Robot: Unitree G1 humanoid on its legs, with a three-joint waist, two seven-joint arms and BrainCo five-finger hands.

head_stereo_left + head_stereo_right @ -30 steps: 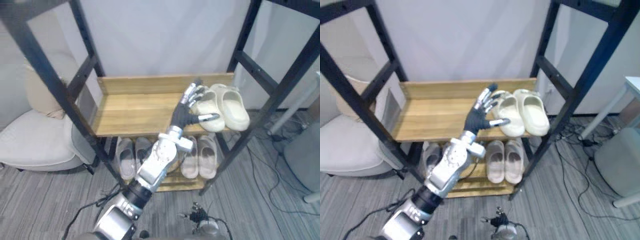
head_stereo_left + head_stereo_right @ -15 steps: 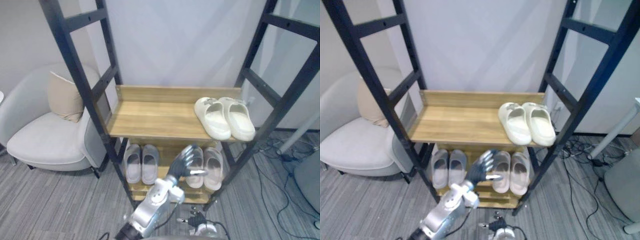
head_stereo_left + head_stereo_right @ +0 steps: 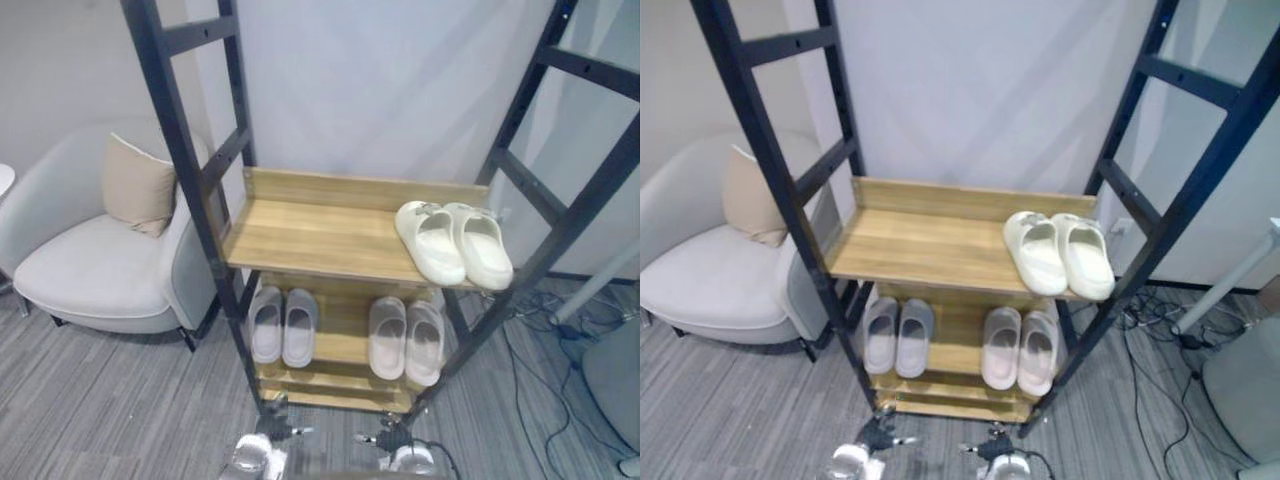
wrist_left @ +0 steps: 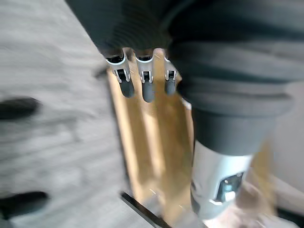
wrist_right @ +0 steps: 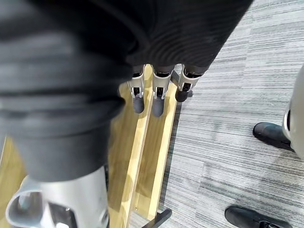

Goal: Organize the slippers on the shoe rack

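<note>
On shoe rack (image 3: 300, 235), cream slippers (image 3: 455, 243) above grey pair (image 3: 283, 325), seemingly pinkish pair (image 3: 407, 340)

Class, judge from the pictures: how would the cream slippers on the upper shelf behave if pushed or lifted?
The cream slippers look thick and moulded, so probably light yet shape-holding. They sit flat on the wooden shelf, so likely slide rather than roll or tip.
</note>
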